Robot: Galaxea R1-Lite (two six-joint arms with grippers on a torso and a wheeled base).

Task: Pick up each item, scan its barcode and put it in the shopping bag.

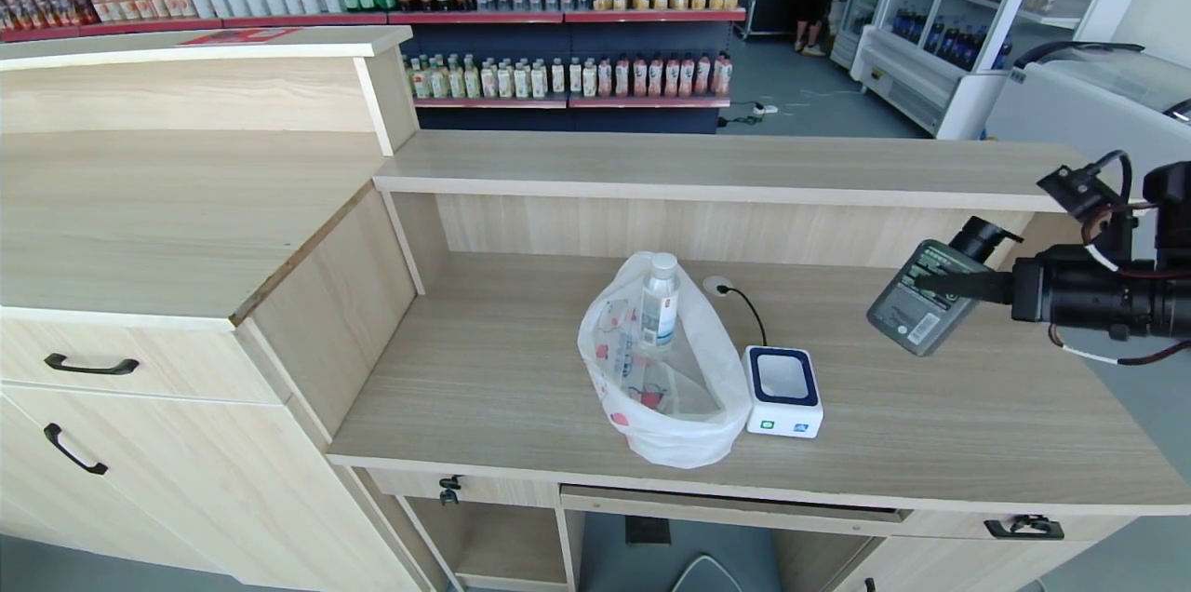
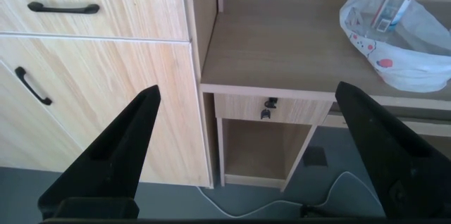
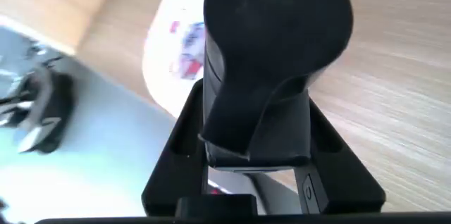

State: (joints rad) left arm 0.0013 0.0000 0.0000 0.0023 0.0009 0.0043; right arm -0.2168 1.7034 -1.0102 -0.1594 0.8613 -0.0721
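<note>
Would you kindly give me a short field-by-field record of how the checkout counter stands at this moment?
Held item: grey bottle with black cap, tilted, in the air over the counter's right end
Right pincer: shut on the grey bottle
Left pincer: open, holding nothing, high in front of the counter
Shopping bag: open on the counter
In the bag: clear bottle, upright
Scanner: on the counter, right beside the bag

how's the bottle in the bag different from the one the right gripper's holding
The clear bottle stands upright in the shopping bag; the grey bottle is held tilted in the right gripper. The clear bottle has a pale cap, the grey bottle a black one. Both carry labels.
</note>
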